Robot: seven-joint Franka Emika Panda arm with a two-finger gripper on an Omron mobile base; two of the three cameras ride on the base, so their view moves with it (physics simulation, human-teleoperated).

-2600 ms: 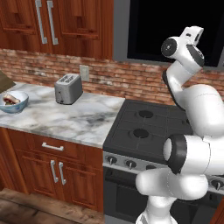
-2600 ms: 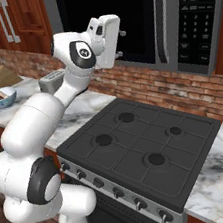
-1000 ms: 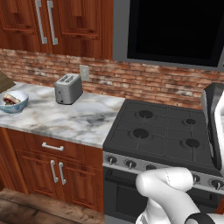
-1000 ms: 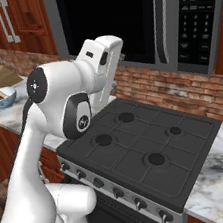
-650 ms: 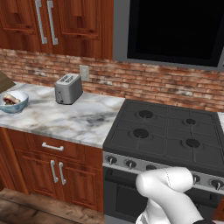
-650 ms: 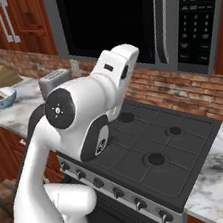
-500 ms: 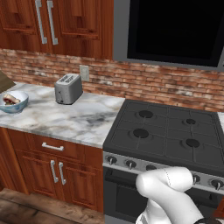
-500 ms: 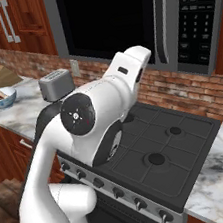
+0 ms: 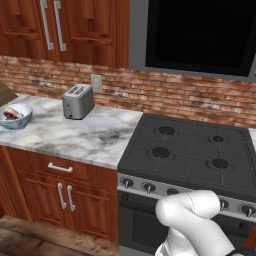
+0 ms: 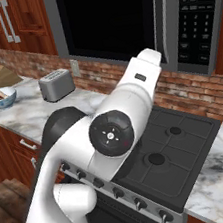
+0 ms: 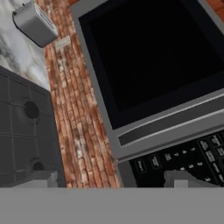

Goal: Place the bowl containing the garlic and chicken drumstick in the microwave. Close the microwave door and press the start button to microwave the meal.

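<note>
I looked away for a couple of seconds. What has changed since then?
The arm swung from upright over the stove to reaching rightward toward the microwave keypad. Gripper open, holding nothing. Toaster, small bowl and stove stayed put.

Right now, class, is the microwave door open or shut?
Shut. The microwave door lies flush in its frame, its dark glass covering the cavity, and its silver bar handle stands beside the keypad.
</note>
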